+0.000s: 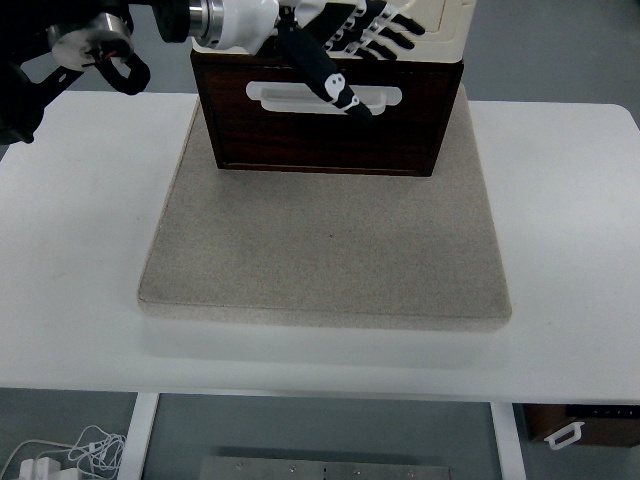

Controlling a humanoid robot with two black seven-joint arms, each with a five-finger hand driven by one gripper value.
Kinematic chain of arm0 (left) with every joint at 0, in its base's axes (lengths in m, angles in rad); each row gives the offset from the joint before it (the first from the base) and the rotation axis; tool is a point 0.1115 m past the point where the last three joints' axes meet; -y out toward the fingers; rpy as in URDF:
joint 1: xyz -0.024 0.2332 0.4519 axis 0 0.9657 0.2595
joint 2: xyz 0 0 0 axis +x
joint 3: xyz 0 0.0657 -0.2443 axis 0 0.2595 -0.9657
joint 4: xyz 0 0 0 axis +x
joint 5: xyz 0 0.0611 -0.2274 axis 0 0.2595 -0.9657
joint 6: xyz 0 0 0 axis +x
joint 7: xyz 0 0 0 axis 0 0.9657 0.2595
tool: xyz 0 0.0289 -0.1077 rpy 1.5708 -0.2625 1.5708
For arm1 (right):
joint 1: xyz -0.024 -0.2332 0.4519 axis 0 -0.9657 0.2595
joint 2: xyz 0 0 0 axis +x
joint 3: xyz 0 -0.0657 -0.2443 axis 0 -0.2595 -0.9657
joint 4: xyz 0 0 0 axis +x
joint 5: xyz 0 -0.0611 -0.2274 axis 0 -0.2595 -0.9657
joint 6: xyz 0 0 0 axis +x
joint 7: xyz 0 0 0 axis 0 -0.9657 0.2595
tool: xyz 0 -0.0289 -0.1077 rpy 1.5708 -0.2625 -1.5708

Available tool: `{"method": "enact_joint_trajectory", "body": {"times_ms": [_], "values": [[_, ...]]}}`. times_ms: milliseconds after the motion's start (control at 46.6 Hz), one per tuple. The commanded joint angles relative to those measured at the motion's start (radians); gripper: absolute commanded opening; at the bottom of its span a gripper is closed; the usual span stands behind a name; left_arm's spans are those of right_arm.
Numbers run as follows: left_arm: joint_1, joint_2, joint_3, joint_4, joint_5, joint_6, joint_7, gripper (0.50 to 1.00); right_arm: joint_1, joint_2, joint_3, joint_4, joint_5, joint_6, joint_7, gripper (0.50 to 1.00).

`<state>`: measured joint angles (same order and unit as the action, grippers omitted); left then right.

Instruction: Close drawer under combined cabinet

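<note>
A dark wooden drawer front (325, 125) with a white slot handle (275, 96) faces me at the top centre, under a cream cabinet body (445, 30). It stands at the back of a grey stone-like slab (325, 250). My left hand (350, 45) reaches in from the upper left, its black fingers spread flat over the cabinet top and the drawer's upper edge. Its thumb (335, 88) lies across the handle on the drawer front. The hand grasps nothing. How far the drawer stands out from the cabinet I cannot tell.
The slab rests on a white table (560, 200). White cables (80, 450) lie on the floor at the lower left, and a brown box (585, 425) shows at the lower right below the table edge.
</note>
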<state>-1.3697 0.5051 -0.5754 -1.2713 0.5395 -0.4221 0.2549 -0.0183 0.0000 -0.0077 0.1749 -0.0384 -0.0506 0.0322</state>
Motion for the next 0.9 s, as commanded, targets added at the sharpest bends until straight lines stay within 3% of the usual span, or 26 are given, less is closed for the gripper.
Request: {"method": "enact_joint_trajectory", "body": {"times_ms": [0, 407, 879], "values": [[0.009, -0.003, -0.087, 0.021, -0.001, 0.000, -0.055, 1.000, 0.000, 0.000, 0.000, 0.000, 0.000, 0.000, 0.000, 0.952], [0.009, -0.011, -0.388, 0.240, -0.170, 0.002, -0.227, 1.000, 0.000, 0.000, 0.000, 0.000, 0.000, 0.000, 0.000, 0.952], [0.004, -0.007, -0.606, 0.621, -0.269, 0.032, -0.281, 1.000, 0.000, 0.000, 0.000, 0.000, 0.000, 0.000, 0.000, 0.952]]}}
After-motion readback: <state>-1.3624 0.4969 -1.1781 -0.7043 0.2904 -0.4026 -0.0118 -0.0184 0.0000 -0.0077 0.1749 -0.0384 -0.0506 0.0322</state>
